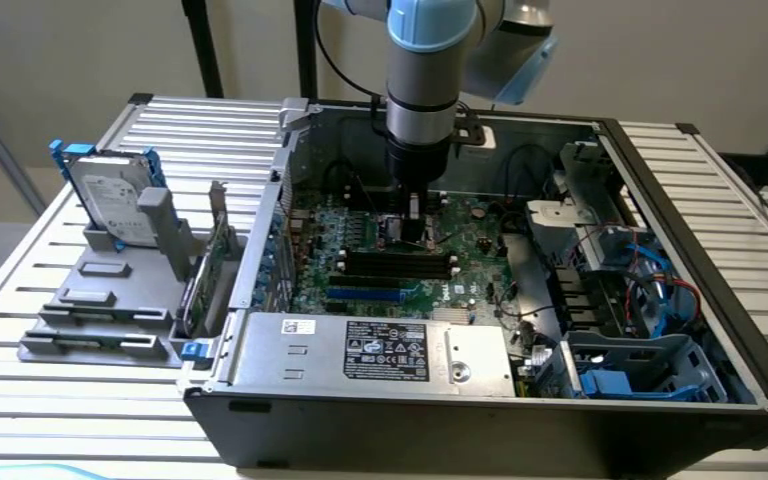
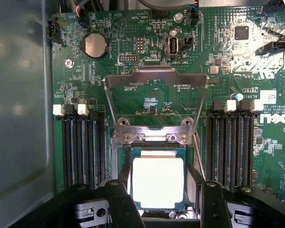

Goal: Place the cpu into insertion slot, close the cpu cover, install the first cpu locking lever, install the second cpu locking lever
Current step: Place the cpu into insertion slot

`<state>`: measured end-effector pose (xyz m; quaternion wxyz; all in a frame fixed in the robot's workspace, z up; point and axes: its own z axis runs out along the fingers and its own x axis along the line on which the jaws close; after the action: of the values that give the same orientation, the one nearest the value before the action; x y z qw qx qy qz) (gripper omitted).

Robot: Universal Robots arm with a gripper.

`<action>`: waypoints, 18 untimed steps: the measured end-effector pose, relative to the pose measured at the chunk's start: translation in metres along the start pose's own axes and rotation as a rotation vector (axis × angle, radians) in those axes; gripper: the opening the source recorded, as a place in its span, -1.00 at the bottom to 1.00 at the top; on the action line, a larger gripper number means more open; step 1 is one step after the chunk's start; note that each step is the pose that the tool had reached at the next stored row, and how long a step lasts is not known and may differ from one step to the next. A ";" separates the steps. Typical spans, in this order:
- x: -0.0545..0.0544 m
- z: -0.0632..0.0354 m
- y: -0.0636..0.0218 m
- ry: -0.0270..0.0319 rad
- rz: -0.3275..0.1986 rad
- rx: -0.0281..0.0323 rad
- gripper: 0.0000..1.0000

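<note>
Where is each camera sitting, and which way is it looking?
Exterior view: off the arm, above and outside the open computer case, looking down into it; the arm and its gripper show, reaching down to the green board.
Wrist view: on the wrist, looking straight down at the cpu and the raised cpu cover; two open fingers show, one on either side of the cpu.
Shared: the green board and its black memory slots.

An open black computer case (image 1: 491,440) lies on the slatted metal worktop (image 1: 37,400), its green motherboard (image 2: 147,28) exposed beside a labelled power supply (image 1: 371,350). A hard drive (image 1: 107,195) stands in a grey holder (image 1: 104,290) at the exterior view's left.
</note>
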<state>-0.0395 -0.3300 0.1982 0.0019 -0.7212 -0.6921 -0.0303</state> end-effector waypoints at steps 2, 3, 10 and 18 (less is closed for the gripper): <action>0.000 0.0001 0.0000 -0.0001 0.000 0.0000 0.08; 0.001 0.0001 0.0000 -0.0002 0.000 0.0001 0.08; 0.001 0.0005 -0.0001 -0.0002 0.000 0.0001 0.08; 0.001 0.0006 -0.0001 -0.0001 0.000 0.0001 0.25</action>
<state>-0.0395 -0.3288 0.1976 0.0018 -0.7212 -0.6921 -0.0302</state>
